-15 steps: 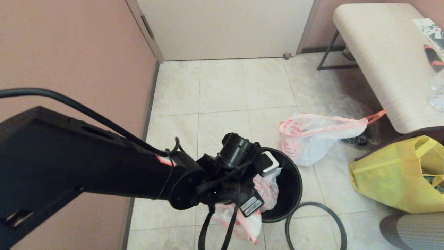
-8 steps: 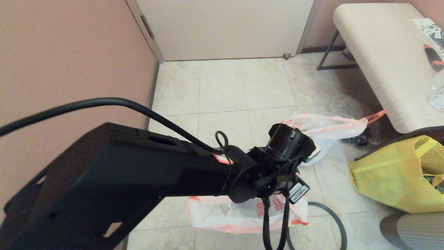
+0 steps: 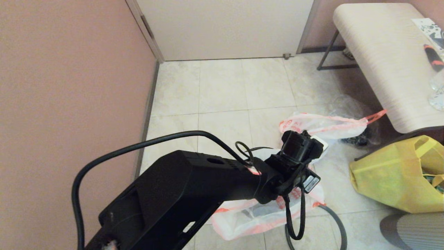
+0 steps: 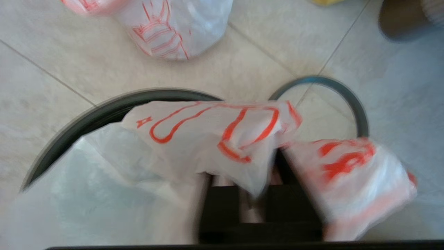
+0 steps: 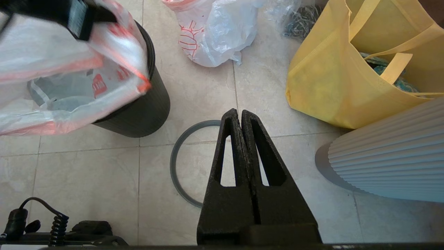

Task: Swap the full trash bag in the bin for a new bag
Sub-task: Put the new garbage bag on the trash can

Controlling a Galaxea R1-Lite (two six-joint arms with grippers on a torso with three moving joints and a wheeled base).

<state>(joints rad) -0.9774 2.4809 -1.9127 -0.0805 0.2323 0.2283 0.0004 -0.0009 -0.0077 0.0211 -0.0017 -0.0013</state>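
Two arms: the left arm (image 3: 194, 184) reaches out over the bin; the right stays high, off to the side.
Bench: pale-topped bench (image 3: 381, 59) stands by the far wall, well apart from the bin.
Yellow bag: the yellow bag (image 3: 388, 180) sits open on the floor tiles, to the bin's right.
Bin: the black bin (image 5: 138, 111) stands upright on the tiles under the left wrist.
New bag: the new bag (image 5: 69, 104) hangs spread over the bin's mouth, hem outside the rim, its film draped across the left gripper.
Full bag: the full bag (image 3: 322, 123) lies on the floor beyond the bin.
Rim ring: the grey hoop (image 5: 177, 163) lies flat just beside the bin.
Left gripper: the left gripper (image 4: 249, 205) is above the bin's mouth, buried in bag film; it is slightly open, and its hold cannot be told.
Right gripper: the right gripper (image 5: 240, 116) is closed tight, empty, above the hoop.
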